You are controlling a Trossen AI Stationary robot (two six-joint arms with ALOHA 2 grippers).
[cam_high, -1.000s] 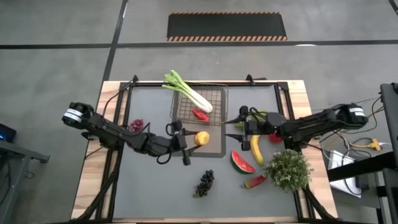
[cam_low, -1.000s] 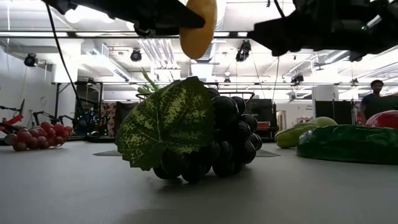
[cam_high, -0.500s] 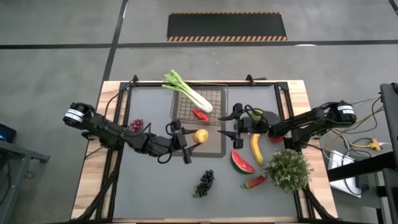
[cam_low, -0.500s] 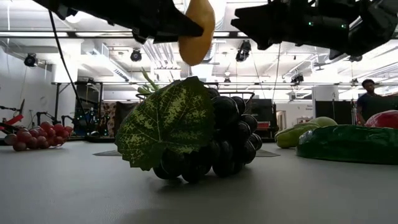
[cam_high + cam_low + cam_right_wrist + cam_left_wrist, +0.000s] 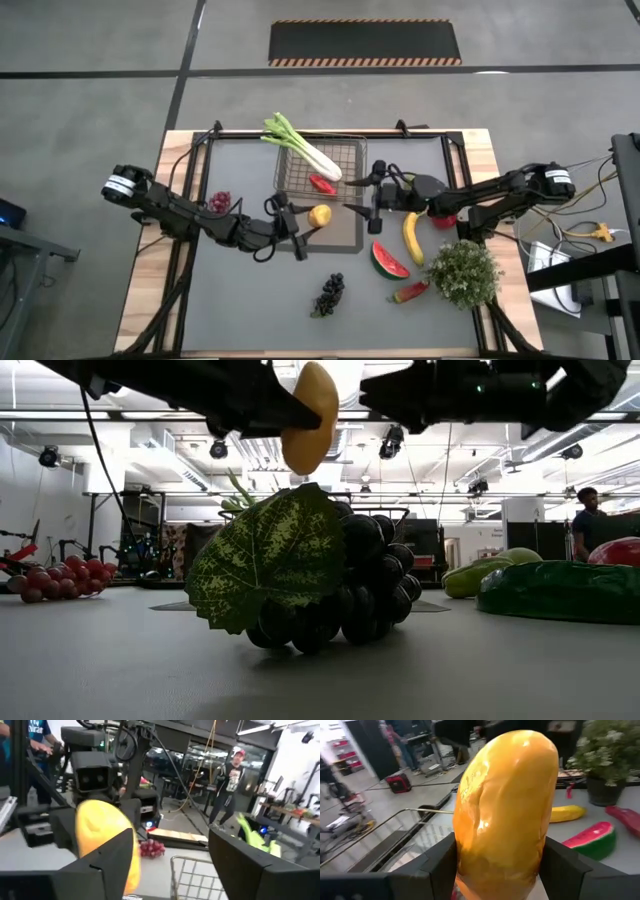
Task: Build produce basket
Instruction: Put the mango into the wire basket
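Observation:
My left gripper (image 5: 308, 218) is shut on a yellow-orange oval fruit (image 5: 320, 215), held in the air just near of the wire basket (image 5: 346, 156); the fruit fills the left wrist view (image 5: 502, 805) and hangs high in the low view (image 5: 308, 418). A pale-green leek (image 5: 303, 148) lies across the basket's far-left corner, and a red pepper (image 5: 322, 184) lies inside. My right gripper (image 5: 357, 196) is open at the basket's right side, fingers pointing toward the fruit (image 5: 107, 845). Banana (image 5: 411, 238), watermelon slice (image 5: 390, 260) and dark grapes (image 5: 329, 294) lie on the table. My left gripper pinches the yellow fruit between its two fingers (image 5: 440, 865), one on each flank of its lower half (image 5: 470, 870). The fingers come level from the table's left. The fruit is lifted clear of the table and stands roughly upright.
A bushy plant (image 5: 464, 272) stands near the right edge, a small red piece (image 5: 408, 292) beside it. Red grapes (image 5: 219, 202) lie at the left, a green pear (image 5: 415, 186) and red apple (image 5: 445, 220) under the right arm. People stand in the room behind.
My right gripper has moved toward the table's left, from above the banana's far end to the basket's right side, staying open. My left gripper has shifted the fruit slightly toward the far edge, nearer the basket.

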